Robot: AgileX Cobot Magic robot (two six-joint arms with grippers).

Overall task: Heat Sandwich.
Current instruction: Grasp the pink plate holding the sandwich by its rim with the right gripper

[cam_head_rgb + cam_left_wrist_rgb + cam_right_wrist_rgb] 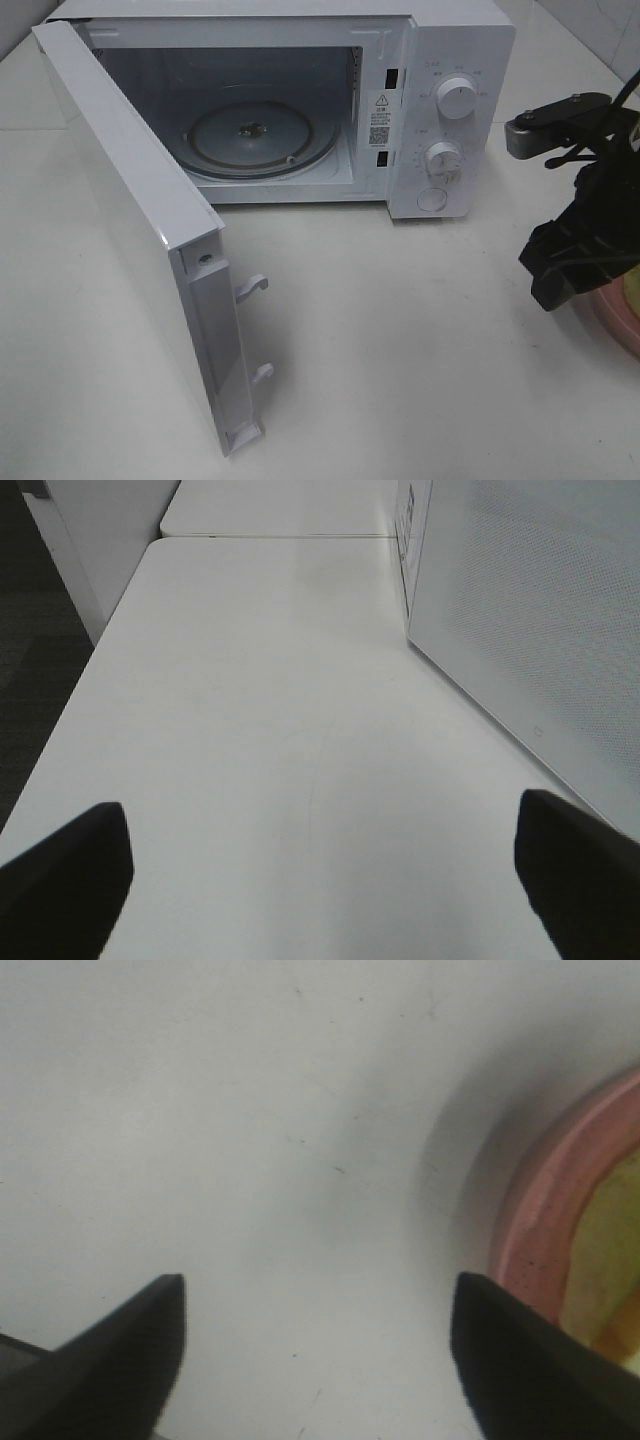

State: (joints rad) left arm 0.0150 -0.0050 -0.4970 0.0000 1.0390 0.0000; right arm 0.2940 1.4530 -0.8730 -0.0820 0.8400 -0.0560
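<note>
High view: microwave door swung wide, plate at bench edge, so a carry could clip that door; left wrist: left jaws spread, empty; right wrist: right jaws spread, sandwich outside them beyond one tip, so closing here likely grips nothing.

Exterior view, lower right: pink plate cut by the frame edge and largely hidden behind the right arm. Right wrist view: sandwich shows only as a blurred yellow-green sliver, cropped at the edge. Markings around the microwave dials are too small to read.
</note>
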